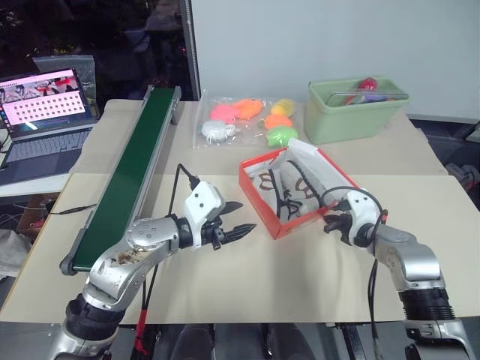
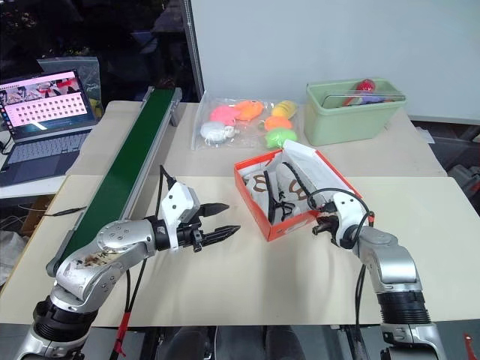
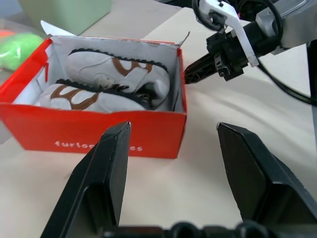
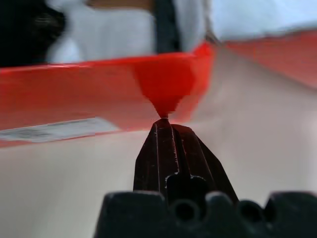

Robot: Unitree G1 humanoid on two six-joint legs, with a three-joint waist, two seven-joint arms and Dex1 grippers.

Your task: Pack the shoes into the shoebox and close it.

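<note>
**Both shoes in open box, lid up**

Shoebox (image 1: 264, 201) sits centre-right of the frame on the beige table (image 1: 225, 285), turned at an angle. Orange-red cardboard outside, white inside, white lettering on the near side wall in the left wrist view. Lid is up at the far side, white tissue paper (image 1: 319, 169) bunched along it.

Shoes (image 3: 106, 82) lie inside side by side, light grey-white with brown trim and dark edges; black laces lie on the shoes.

Left gripper (image 1: 238, 219) hovers left of the box, lower centre of frame, fingers spread apart, holding nothing, pointing at the box side.

Right gripper (image 2: 321, 223) is at the box's right front corner, fingers pressed together, empty; the tips sit right at the corner edge, contact unclear.

Upper frame: green bin (image 1: 356, 111), clear bag of plush toys (image 1: 247, 120). Left side: green conveyor belt (image 1: 127, 172), laptop (image 1: 41, 120).
</note>
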